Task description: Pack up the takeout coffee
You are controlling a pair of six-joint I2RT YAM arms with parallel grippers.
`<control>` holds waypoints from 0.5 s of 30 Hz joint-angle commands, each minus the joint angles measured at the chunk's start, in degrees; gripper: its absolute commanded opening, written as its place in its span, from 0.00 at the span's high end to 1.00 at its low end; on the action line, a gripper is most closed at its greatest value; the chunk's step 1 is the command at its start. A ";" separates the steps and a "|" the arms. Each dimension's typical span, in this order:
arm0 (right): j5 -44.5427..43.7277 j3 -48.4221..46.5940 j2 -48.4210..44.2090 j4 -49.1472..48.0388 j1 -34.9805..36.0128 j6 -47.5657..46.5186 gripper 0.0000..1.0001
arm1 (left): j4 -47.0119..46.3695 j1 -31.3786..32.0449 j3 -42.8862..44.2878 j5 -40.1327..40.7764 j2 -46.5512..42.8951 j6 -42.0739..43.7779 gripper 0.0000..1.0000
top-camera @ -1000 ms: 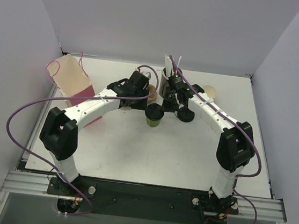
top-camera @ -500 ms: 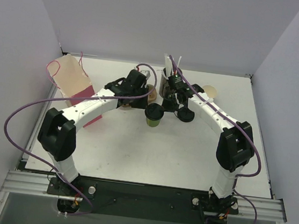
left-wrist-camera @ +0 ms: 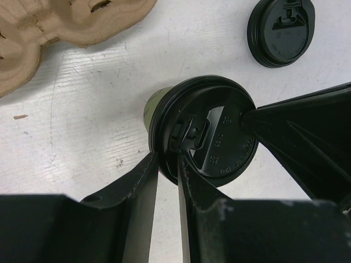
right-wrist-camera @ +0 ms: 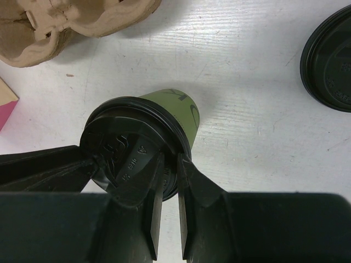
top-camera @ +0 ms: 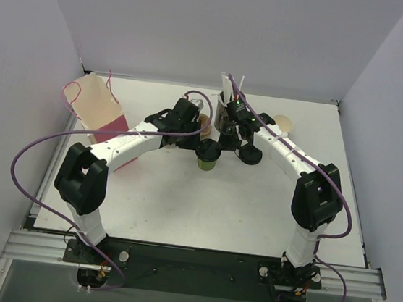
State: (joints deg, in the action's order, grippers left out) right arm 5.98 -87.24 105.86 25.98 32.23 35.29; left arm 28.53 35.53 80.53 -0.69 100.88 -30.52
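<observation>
The takeout coffee, a small green cup [top-camera: 206, 165], stands mid-table with a black lid [top-camera: 209, 151] on it. In the left wrist view the green wall [left-wrist-camera: 149, 104] shows under the lid [left-wrist-camera: 219, 131]. My left gripper [left-wrist-camera: 168, 160] is shut on the lid's near rim, one finger outside and one on top. My right gripper [right-wrist-camera: 170, 159] is shut on the rim [right-wrist-camera: 126, 137] from the opposite side, above the cup [right-wrist-camera: 178, 107]. From above, the left gripper [top-camera: 196, 144] and right gripper [top-camera: 222, 145] flank the cup.
A spare black lid [top-camera: 250, 154] lies just right of the cup, and shows as a lid [left-wrist-camera: 281, 30] in the left wrist view. A brown pulp cup carrier [top-camera: 204, 126] sits behind. A straw holder [top-camera: 227, 99] stands at the back. A pink-and-cream bag [top-camera: 100, 110] stands far left.
My left gripper has come down slightly and is on the cup's lid. The right arm and the cup have not moved.
</observation>
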 commanded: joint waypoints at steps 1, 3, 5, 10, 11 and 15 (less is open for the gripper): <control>-1.49 2.34 4.35 7.16 0.56 -1.10 0.89 | 3.37 0.68 1.12 -0.10 1.34 1.43 0.69; -1.85 2.25 3.91 7.16 0.56 -1.36 0.88 | 2.76 0.68 1.47 -1.24 0.55 1.43 0.69; -2.11 1.81 3.21 7.24 0.47 -1.62 0.86 | 2.84 0.68 2.61 -1.77 -0.07 1.52 0.66; -2.55 0.06 1.80 7.33 0.29 -2.06 0.81 | 3.37 -0.63 5.42 -3.00 -1.65 1.69 0.64; -2.64 -0.64 1.37 7.59 0.20 -2.15 0.79 | 3.89 -0.81 6.21 -3.09 -1.83 1.78 0.63; -3.25 -1.87 0.22 8.12 -0.06 -2.59 0.74 | 4.60 -1.95 7.36 -3.27 -3.32 1.87 0.61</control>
State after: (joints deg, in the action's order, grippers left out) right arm 5.23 -88.14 105.86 27.44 32.27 34.33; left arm 31.70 34.98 84.07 -2.92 100.77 -29.34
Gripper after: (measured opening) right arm 0.230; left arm 0.380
